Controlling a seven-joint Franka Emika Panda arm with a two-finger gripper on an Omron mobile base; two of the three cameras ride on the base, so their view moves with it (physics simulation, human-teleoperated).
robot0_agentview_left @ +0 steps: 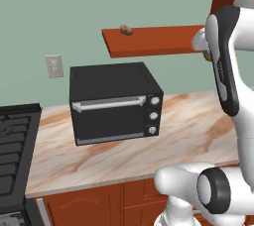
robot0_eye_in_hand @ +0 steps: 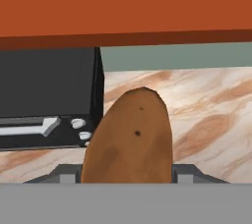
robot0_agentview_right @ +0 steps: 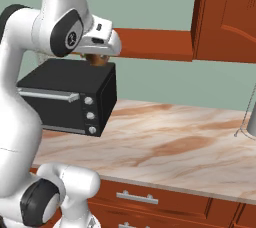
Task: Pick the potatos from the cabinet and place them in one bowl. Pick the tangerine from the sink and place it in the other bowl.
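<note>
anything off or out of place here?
Nothing stands out. The gripper holds one potato just off the shelf board; a second potato sits at the board's far end. The toaster oven stands square on the counter.

Potato [robot0_agentview_left: 126, 30] on shelf [robot0_agentview_left: 154, 40] above toaster oven [robot0_agentview_left: 114, 102]; oven on counter [robot0_agentview_left: 188, 136], right of stove [robot0_agentview_left: 15, 155].

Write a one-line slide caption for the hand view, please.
Potato held in the pincer, below the cabinet shelf, with the black oven and marble counter beyond.
</note>
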